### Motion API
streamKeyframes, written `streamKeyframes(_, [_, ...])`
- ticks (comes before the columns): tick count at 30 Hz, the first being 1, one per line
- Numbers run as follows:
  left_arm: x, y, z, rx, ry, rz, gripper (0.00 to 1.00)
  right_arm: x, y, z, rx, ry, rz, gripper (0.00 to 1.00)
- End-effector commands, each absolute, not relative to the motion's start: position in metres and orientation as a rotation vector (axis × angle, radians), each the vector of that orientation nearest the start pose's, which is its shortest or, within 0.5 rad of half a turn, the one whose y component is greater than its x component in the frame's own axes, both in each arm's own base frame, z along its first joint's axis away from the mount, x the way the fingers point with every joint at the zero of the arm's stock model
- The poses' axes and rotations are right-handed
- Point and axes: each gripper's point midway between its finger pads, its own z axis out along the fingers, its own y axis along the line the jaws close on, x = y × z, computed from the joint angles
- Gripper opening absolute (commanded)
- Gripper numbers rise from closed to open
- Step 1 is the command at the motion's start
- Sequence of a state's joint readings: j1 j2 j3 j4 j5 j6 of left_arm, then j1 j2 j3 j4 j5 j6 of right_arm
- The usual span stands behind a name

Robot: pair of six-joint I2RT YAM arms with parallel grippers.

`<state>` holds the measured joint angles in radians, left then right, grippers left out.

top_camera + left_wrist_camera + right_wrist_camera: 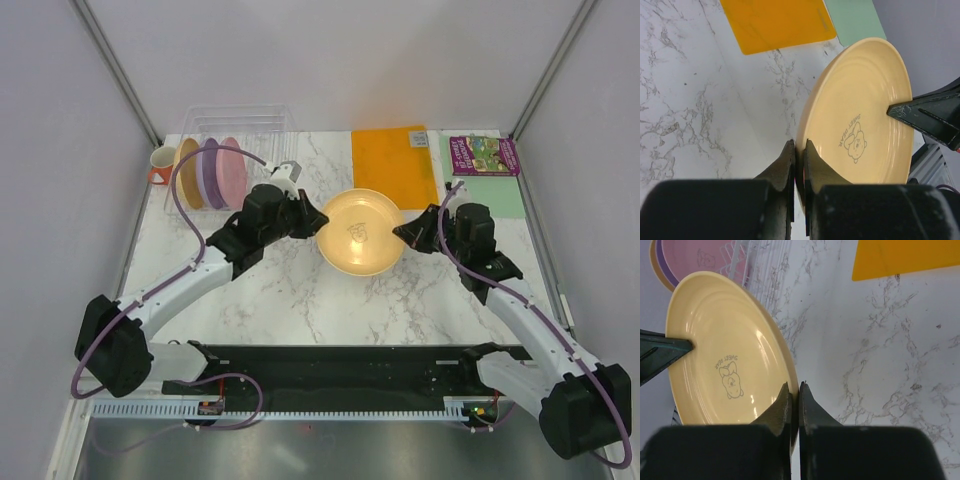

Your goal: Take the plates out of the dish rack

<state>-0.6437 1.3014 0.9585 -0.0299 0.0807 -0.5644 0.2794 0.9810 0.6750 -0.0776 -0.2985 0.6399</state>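
A yellow plate [360,232] with a bear print hangs above the table's middle, held from both sides. My left gripper [312,222] is shut on its left rim, seen in the left wrist view [799,150] with the plate [860,115]. My right gripper [404,234] is shut on its right rim, seen in the right wrist view [796,390] with the plate [725,350]. The clear dish rack [235,135] at the back left holds a yellow-orange plate [187,172], a purple plate [211,172] and a pink plate [232,168], all on edge.
An orange mug [161,165] stands left of the rack. A flat orange mat [394,165] lies at the back middle, with a pale green sheet [505,195] and a purple booklet [484,155] at the back right. White walls close in the sides.
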Motion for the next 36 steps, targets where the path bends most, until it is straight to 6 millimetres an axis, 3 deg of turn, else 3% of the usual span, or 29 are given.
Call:
streamKeyframes(1, [0.313, -0.282, 0.247, 0.130, 1.932, -0.921, 0.09, 0.290, 0.180, 0.227, 0.101, 1.970, 1.000, 0.00])
streamKeyframes(3, [0.314, -0.275, 0.243, 0.116, 1.942, -0.877, 0.48, 0.295, 0.168, 0.229, 0.148, 1.965, 0.920, 0.00])
streamKeyframes(4, [0.314, -0.271, 0.238, 0.113, 1.957, -0.843, 0.79, 0.294, 0.159, 0.229, 0.165, 1.985, 0.854, 0.00])
streamKeyframes(5, [0.317, -0.257, 0.226, 0.070, 2.005, -0.747, 1.00, 0.295, 0.151, 0.227, 0.188, 1.996, 0.801, 0.00])
streamKeyframes(7, [0.319, -0.238, 0.221, 0.022, 2.025, -0.634, 1.00, 0.296, 0.132, 0.221, 0.227, 2.037, 0.666, 0.00])
streamKeyframes(10, [0.319, -0.196, 0.212, -0.065, 2.026, -0.418, 1.00, 0.291, 0.124, 0.206, 0.232, 2.098, 0.598, 0.00])
streamKeyframes(15, [0.312, -0.143, 0.234, -0.168, 1.901, -0.225, 1.00, 0.291, 0.116, 0.161, 0.242, 2.218, 0.505, 0.00])
streamKeyframes(17, [0.305, -0.129, 0.251, -0.177, 1.842, -0.206, 1.00, 0.295, 0.100, 0.148, 0.272, 2.234, 0.387, 0.00])
streamKeyframes(19, [0.298, -0.119, 0.267, -0.179, 1.790, -0.202, 1.00, 0.296, 0.092, 0.135, 0.292, 2.271, 0.344, 0.00])
streamKeyframes(23, [0.288, -0.099, 0.286, -0.211, 1.719, -0.169, 1.00, 0.294, 0.098, 0.110, 0.285, 2.362, 0.362, 0.00])
streamKeyframes(30, [0.284, -0.088, 0.295, -0.208, 1.689, -0.122, 1.00, 0.287, 0.085, 0.065, 0.318, 2.492, 0.229, 0.00])
streamKeyframes(34, [0.286, -0.084, 0.300, -0.213, 1.686, -0.093, 1.00, 0.286, 0.082, 0.055, 0.344, 2.529, 0.190, 0.00])
streamKeyframes(35, [0.287, -0.082, 0.301, -0.219, 1.684, -0.080, 1.00, 0.285, 0.082, 0.054, 0.347, 2.534, 0.188, 0.01])
streamKeyframes(36, [0.288, -0.081, 0.303, -0.222, 1.683, -0.069, 1.00, 0.285, 0.082, 0.053, 0.346, 2.541, 0.190, 0.11])
